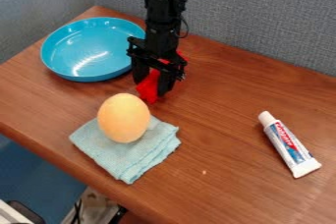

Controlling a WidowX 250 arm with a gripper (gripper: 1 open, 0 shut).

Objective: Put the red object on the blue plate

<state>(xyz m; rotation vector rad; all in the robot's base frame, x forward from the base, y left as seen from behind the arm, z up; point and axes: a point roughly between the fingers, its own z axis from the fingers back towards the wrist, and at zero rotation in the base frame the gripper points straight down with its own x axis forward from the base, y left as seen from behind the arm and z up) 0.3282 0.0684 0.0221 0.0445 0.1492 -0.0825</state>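
Note:
The red object (153,85), a small bright red block, lies on the wooden table just right of the blue plate (86,49). My gripper (155,73) points straight down over the block, with one black finger (138,69) on its left side and the other on its right. The jaws stand close against the block's sides. Whether they press on it I cannot tell. The block rests on the table and its lower end shows below the fingers. The glossy blue plate has nothing in it.
An orange egg-shaped ball (124,118) sits on a light blue folded cloth (128,143) in front of the gripper. A white toothpaste tube (288,142) lies at the right. The table's front edge (53,164) runs diagonally at the lower left.

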